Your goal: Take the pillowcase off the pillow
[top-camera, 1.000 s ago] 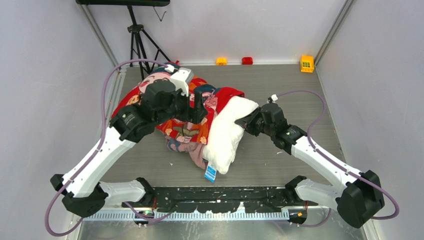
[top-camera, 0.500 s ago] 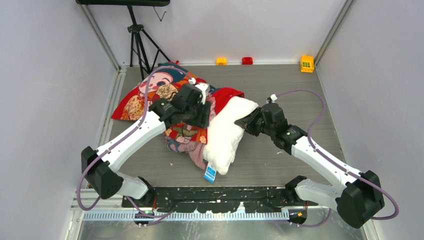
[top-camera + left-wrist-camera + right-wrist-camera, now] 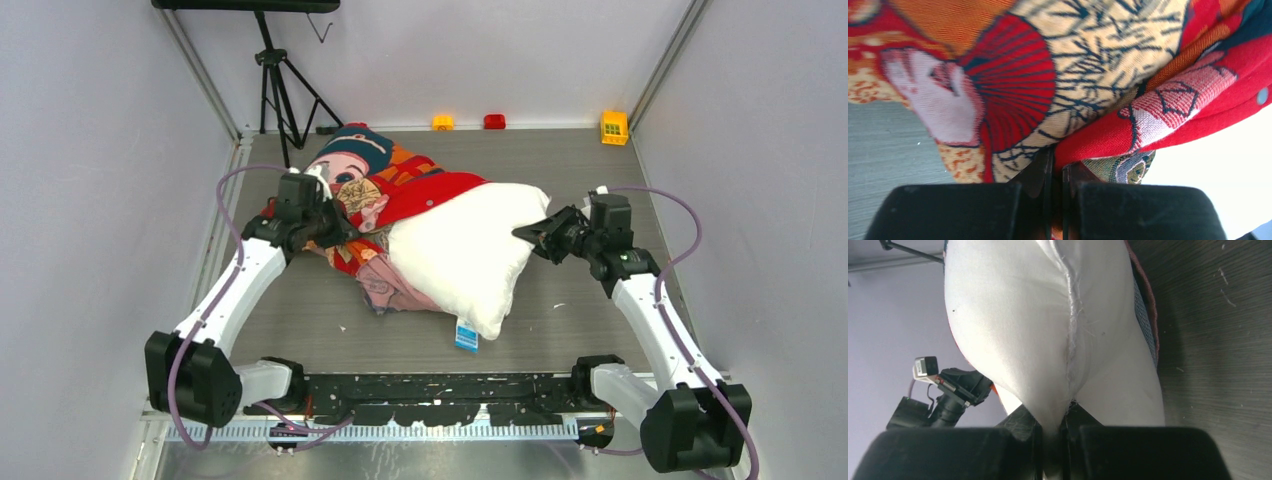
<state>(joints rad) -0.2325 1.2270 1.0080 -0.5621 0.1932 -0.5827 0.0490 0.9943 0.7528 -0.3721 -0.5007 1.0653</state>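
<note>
Red cartoon-print pillowcase (image 3: 372, 185) bunched at left end of plump white pillow (image 3: 468, 250). L tool (image 3: 345, 228) clamped on pillowcase, R tool (image 3: 523, 235) on pillow seam. Grey woodgrain surface (image 3: 570, 170) beneath pillow; pale walls (image 3: 450, 50), tripod (image 3: 281, 90) beyond.

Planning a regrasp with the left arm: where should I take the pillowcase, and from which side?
Take the bunched fold of the pillowcase on its left end, coming from the left, opposite the exposed pillow. Fabric there is loose and gathered; the left gripper pinches such a fold now.
</note>
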